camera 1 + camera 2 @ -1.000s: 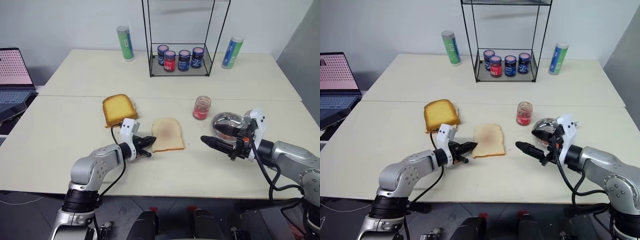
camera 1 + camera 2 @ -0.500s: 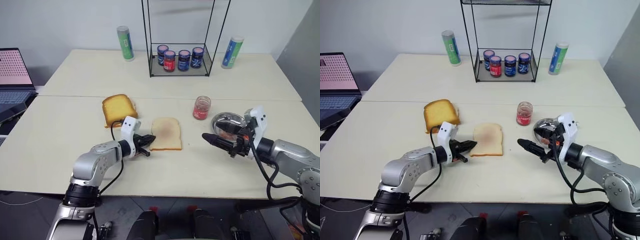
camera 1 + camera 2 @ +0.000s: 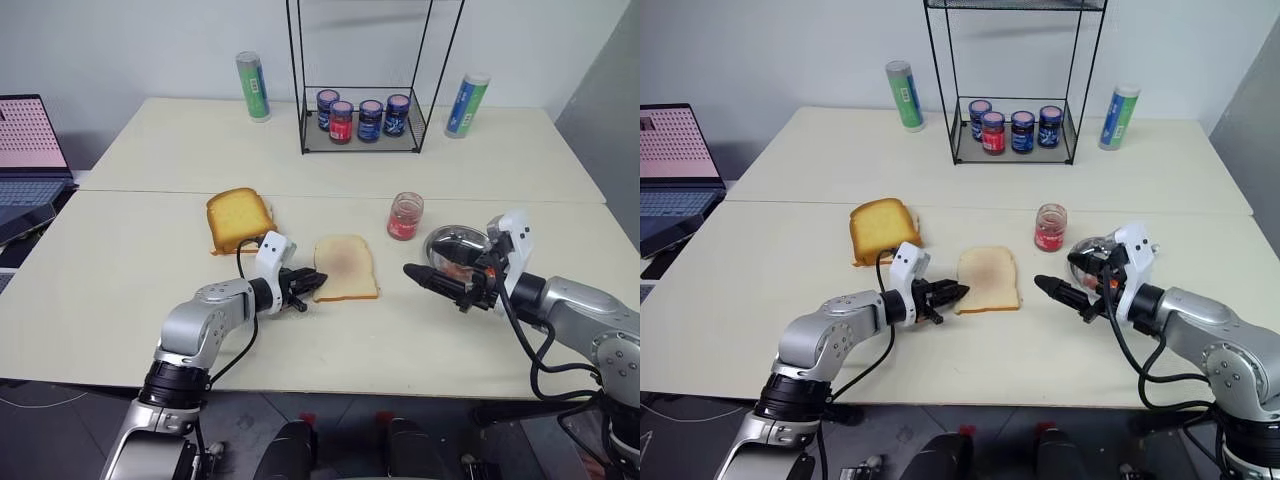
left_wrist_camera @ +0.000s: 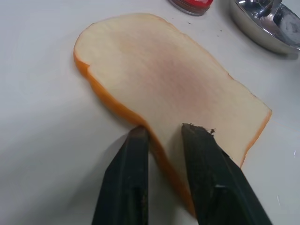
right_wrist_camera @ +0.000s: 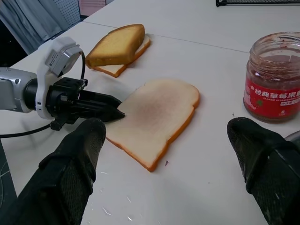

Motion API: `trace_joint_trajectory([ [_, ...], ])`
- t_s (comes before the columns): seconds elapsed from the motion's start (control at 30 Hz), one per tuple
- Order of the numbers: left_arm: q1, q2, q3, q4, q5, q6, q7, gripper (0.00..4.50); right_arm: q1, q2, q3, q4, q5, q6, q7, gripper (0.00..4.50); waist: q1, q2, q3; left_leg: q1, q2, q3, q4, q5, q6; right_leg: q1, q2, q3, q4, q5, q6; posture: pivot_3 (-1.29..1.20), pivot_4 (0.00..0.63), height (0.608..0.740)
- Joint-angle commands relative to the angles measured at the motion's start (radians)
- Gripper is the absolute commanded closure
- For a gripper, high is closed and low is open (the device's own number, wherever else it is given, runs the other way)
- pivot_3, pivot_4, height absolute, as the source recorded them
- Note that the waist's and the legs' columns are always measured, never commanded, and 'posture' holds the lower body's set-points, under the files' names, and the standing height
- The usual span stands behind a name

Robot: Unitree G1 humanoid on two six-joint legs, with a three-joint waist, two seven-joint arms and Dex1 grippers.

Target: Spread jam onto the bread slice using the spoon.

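Bread slice point(image 3: 346, 267) lies flat mid-surface, its rounded top pointing away from the robot, long axis running front to back. Left gripper point(image 4: 161, 136) has its jaws slightly parted, straddling the left crust edge. Right gripper point(image 5: 171, 140) hovers beside the jam jar point(image 3: 404, 216), jaws spread wide.

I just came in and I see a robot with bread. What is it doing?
The robot is making jam bread. Its left pincer sits at the edge of the bread slice on the table, one finger on each side of the crust, a little apart. Its right pincer hangs wide open over the table beside the bread, holding nothing. The jam jar stands open nearby, and the spoon lies in the steel dish. The bread has a faint pink smear.
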Motion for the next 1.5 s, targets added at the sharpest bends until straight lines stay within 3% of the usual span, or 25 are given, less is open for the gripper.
trace_joint_trajectory([
  [0.03, 0.004, 0.046, 0.046, -0.051, -0.011, 0.006, -0.023, 2.39, 0.010, 0.005, -0.040, -0.010, -0.007, -0.034, -0.008, 0.00, 0.000, 0.000, 0.000, 0.000, 0.000, 0.000, 0.000, 0.000, 0.000, 0.000, 0.000, 0.000, 0.000, 0.000, 0.000, 0.00, 0.150, 0.740],
  [0.27, 0.042, 0.153, 0.069, -0.129, -0.004, 0.002, -0.061, 0.94, 0.035, 0.060, -0.186, 0.083, -0.010, -0.073, -0.109, 0.00, -0.001, 0.000, 0.000, 0.000, 0.000, 0.000, -0.001, 0.000, 0.000, 0.000, 0.000, 0.000, 0.000, 0.000, 0.000, 0.00, 0.150, 0.740],
  [0.43, 0.014, 0.183, -0.022, -0.222, 0.058, -0.147, -0.145, 0.05, 0.025, 0.123, -0.301, 0.237, -0.073, -0.137, -0.237, 0.00, 0.002, 0.001, 0.000, 0.000, 0.000, 0.000, -0.001, 0.000, 0.000, 0.000, 0.000, 0.000, 0.000, 0.000, 0.000, 0.00, 0.150, 0.740],
  [0.67, -0.089, 0.116, -0.138, -0.292, 0.120, -0.327, -0.216, 0.05, -0.005, 0.160, -0.428, 0.425, -0.001, -0.123, -0.273, 0.00, 0.001, 0.001, 0.000, 0.000, 0.000, 0.002, -0.001, 0.000, 0.000, 0.001, 0.000, 0.001, 0.000, 0.000, 0.000, 0.00, 0.150, 0.740],
  [0.9, -0.199, 0.031, -0.182, -0.245, 0.128, -0.360, -0.240, 0.05, -0.101, 0.163, -0.440, 0.604, 0.064, -0.090, -0.208, 0.00, -0.008, 0.002, 0.000, 0.001, 0.001, 0.003, -0.001, 0.000, 0.000, 0.001, 0.001, 0.001, 0.000, 0.000, 0.000, 0.00, 0.150, 0.740],
  [1.13, -0.212, 0.021, -0.181, -0.206, 0.147, -0.360, -0.249, 0.05, -0.250, 0.152, -0.369, 0.861, 0.001, -0.121, -0.087, 0.00, -0.009, 0.002, 0.000, 0.001, 0.001, 0.002, -0.001, 0.000, 0.000, 0.001, 0.001, 0.000, 0.000, 0.000, 0.000, 0.00, 0.150, 0.740],
  [1.5, -0.200, 0.019, -0.162, -0.233, 0.144, -0.328, -0.233, 0.05, -0.351, 0.136, -0.342, 1.068, -0.079, -0.198, -0.004, 0.00, -0.006, 0.002, 0.000, 0.000, 0.000, 0.002, 0.000, 0.000, 0.000, 0.001, 0.000, 0.001, 0.000, 0.000, 0.000, 0.00, 0.150, 0.740],
])
